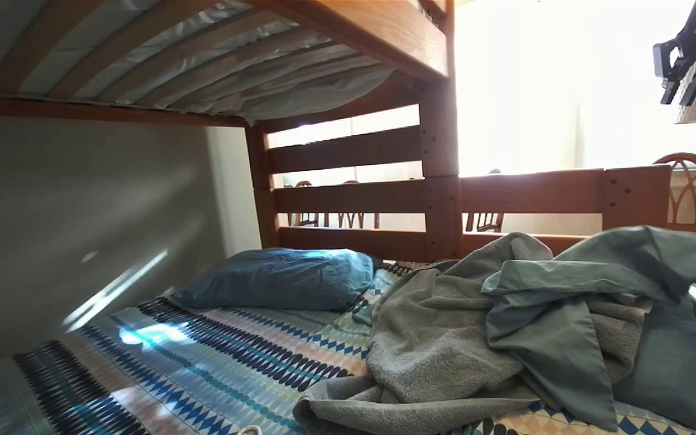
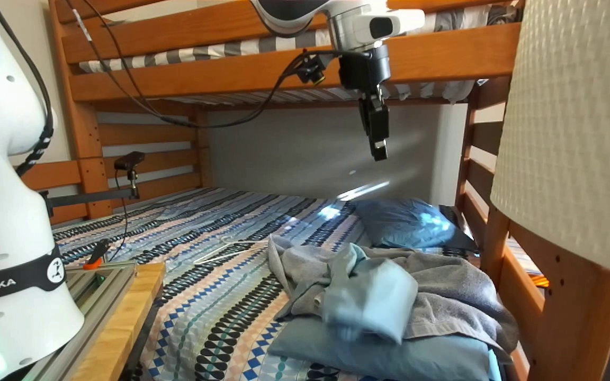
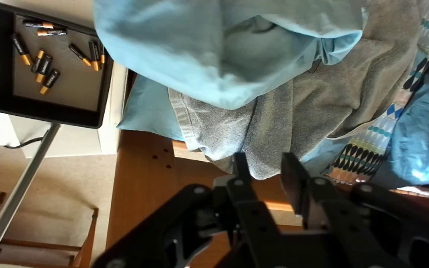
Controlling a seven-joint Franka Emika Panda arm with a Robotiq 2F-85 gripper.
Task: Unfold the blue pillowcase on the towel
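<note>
In an exterior view, the robot's white base stands near left. A thin white hanger lies farther right on the striped bed. Next, the blue pillowcase sits bunched on the grey towel; well above hangs the claw, its fingers spread apart. A plump blue pillow rests far right; near right, a lampshade hides part of the bed frame.

You read "A EMIKA" in white capitals on the black band around the white robot arm in an exterior view | the lettering starts at the view's edge | on that band you see a round white emblem | wrist view: batteries carry lettering too small to read surely
</note>
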